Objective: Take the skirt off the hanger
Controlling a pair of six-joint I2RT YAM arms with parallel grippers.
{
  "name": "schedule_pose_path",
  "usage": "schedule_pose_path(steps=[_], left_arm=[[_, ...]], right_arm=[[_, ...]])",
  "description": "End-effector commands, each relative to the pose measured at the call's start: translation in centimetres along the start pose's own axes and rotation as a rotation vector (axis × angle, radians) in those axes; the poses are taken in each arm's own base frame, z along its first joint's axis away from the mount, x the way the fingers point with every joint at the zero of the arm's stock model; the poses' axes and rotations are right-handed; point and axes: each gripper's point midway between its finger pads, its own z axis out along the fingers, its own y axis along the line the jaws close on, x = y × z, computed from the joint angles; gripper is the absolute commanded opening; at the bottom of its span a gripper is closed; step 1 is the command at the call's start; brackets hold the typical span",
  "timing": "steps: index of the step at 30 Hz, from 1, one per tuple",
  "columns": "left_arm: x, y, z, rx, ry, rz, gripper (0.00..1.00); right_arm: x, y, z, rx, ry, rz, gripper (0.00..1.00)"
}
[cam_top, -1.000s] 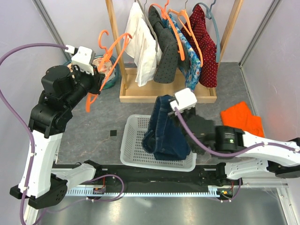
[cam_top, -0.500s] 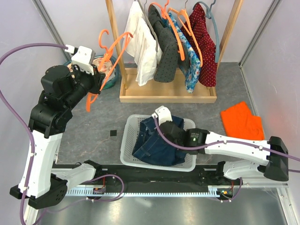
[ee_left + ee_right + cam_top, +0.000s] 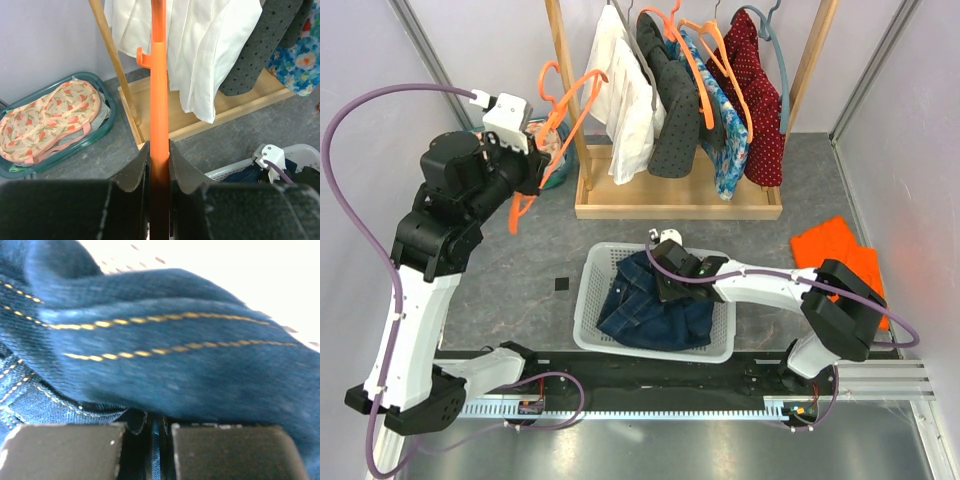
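Note:
The dark blue denim skirt lies bunched in the white basket, off the hanger. My right gripper is down in the basket, shut on a fold of the skirt; denim fills the right wrist view, with a thin edge of it pinched between the jaws of this gripper. The bare orange hanger is held up at the left by my left gripper. In the left wrist view that gripper is shut on the hanger's straight bar.
A wooden rack at the back carries several garments on hangers, with a white one nearest. A green tub with patterned cloth sits left of it. An orange cloth lies at the right. A small black square lies on the grey table.
My right gripper has carried the skirt down from mid-air into the basket, where it has collapsed into a heap. The left arm has raised the hanger slightly.

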Motion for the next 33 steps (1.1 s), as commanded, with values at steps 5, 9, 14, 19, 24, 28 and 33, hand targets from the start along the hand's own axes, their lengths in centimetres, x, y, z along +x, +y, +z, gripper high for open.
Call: schedule_pose_path(steps=[5, 9, 14, 19, 24, 28, 33], left_arm=[[-3.6, 1.2, 1.9, -0.071, -0.094, -0.022, 0.02], [-3.9, 1.1, 3.4, -0.071, -0.075, -0.046, 0.02], [-4.6, 1.6, 5.5, -0.108, -0.051, -0.082, 0.02], [-5.0, 2.3, 9.4, -0.156, -0.022, -0.109, 0.02], [-7.4, 3.2, 11.4, -0.201, -0.074, -0.119, 0.02], [-7.3, 3.5, 13.3, -0.226, -0.07, -0.116, 0.02], [-8.5, 4.0, 14.3, -0.251, -0.109, -0.114, 0.02]], right_arm=[[0.1, -4.8, 2.6, 0.108, 0.049, 0.068, 0.0], [-1.1, -7.0, 2.0, 0.208, 0.031, 0.001, 0.0], [-0.4, -7.1, 1.3, 0.199, 0.01, -0.013, 0.0], [-0.4, -7.8, 1.4, 0.229, -0.008, -0.013, 0.0], [-0.1, -7.7, 1.2, 0.219, -0.021, -0.001, 0.0], [-0.1, -7.6, 1.0, 0.206, -0.04, -0.009, 0.0], [0.2, -6.9, 1.2, 0.157, -0.047, -0.007, 0.0]])
